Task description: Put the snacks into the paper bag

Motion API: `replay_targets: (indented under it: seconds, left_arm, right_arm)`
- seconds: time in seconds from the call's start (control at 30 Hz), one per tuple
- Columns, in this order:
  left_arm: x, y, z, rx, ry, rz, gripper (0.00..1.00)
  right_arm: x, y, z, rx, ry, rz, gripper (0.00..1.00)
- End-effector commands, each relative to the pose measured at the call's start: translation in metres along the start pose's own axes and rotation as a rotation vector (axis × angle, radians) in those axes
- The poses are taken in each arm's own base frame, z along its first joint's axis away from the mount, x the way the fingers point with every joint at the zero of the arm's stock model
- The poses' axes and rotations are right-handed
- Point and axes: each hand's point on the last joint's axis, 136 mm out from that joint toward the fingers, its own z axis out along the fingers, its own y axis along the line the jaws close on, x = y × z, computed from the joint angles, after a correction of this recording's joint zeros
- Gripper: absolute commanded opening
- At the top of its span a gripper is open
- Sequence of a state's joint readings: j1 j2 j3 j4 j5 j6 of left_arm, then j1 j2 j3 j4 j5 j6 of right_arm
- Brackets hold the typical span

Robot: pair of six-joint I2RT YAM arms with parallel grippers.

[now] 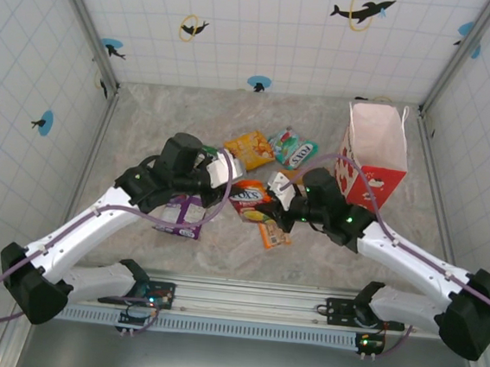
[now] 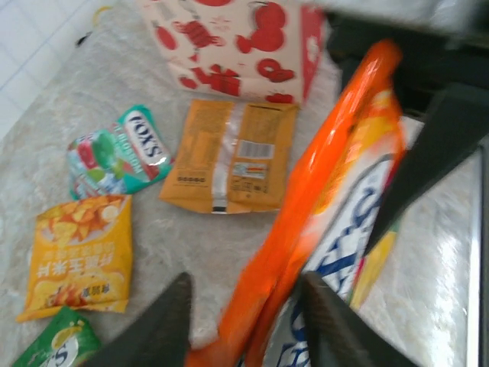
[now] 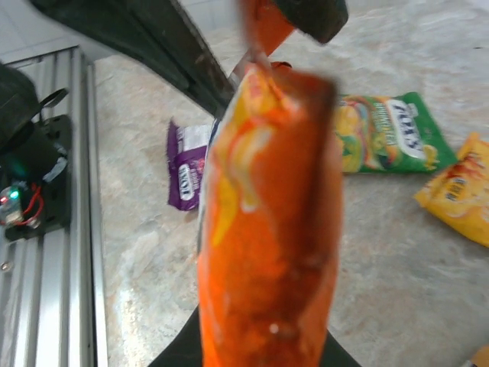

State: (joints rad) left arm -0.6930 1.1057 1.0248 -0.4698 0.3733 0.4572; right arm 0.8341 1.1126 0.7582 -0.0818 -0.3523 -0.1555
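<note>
One orange packet (image 3: pixel 267 229): right hand (image 3: pixel 260 353) grips it; left hand (image 2: pixel 248 310) stands open around it.

The left end effector (image 1: pixel 231 182) gapes; the right end effector (image 1: pixel 267 198) clamps.

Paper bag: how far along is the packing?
Nothing bagged: the white paper bag looks empty. The right gripper clamps a glossy orange packet; the left gripper is open around it. A green pouch, purple pouch, teal pouch and yellow pouch lie on the table.
</note>
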Motion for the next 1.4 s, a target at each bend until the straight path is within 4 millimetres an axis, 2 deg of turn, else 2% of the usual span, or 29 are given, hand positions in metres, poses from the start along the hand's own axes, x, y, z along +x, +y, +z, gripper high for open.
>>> replay_targets:
  seconds: [0.0, 0.07, 0.1, 0.17, 0.33, 0.53, 0.77, 0.9, 1.07, 1.2, 1.27, 1.37]
  left_arm:
    - [-0.003, 0.033, 0.0, -0.189, -0.022, -0.123, 0.58]
    - [-0.002, 0.05, -0.002, -0.281, -0.031, -0.199, 0.67]
    - [0.01, 0.054, 0.001, -0.316, -0.008, -0.235, 0.72]
    - [0.016, 0.064, 0.002, -0.381, -0.022, -0.299, 0.82]
    - [0.026, 0.084, 0.001, -0.484, -0.072, -0.447, 0.96]
    - [0.048, 0.107, 0.0, -0.57, -0.076, -0.624, 0.98]
    - [0.052, 0.105, 0.014, -0.525, -0.055, -0.636, 0.97]
    - [0.052, 0.103, 0.022, -0.491, -0.05, -0.644, 0.97]
    - [0.051, 0.101, 0.03, -0.46, -0.045, -0.648, 0.97]
    - [0.05, 0.1, 0.033, -0.442, -0.051, -0.655, 0.97]
    - [0.048, 0.099, 0.035, -0.428, -0.057, -0.658, 0.97]
    - [0.05, 0.098, 0.038, -0.42, -0.049, -0.663, 0.97]
  right_arm:
    - [-0.026, -0.018, -0.017, 0.133, -0.114, 0.03, 0.04]
    - [-0.03, -0.029, -0.026, 0.201, -0.13, 0.057, 0.04]
    - [-0.033, -0.035, -0.031, 0.236, -0.141, 0.071, 0.04]
    - [-0.041, -0.047, -0.042, 0.301, -0.163, 0.104, 0.04]
    - [-0.073, -0.078, -0.076, 0.437, -0.209, 0.185, 0.04]
    - [-0.118, -0.113, -0.124, 0.585, -0.333, 0.215, 0.04]
    - [-0.175, -0.149, -0.195, 0.736, -0.505, 0.195, 0.04]
    - [-0.194, -0.168, -0.229, 0.834, -0.573, 0.175, 0.05]
    - [-0.2, -0.197, -0.275, 0.944, -0.666, 0.204, 0.06]
    - [-0.184, -0.22, -0.304, 1.048, -0.718, 0.27, 0.06]
    - [-0.171, -0.228, -0.307, 1.063, -0.711, 0.297, 0.06]
    - [-0.148, -0.237, -0.296, 1.063, -0.654, 0.324, 0.05]
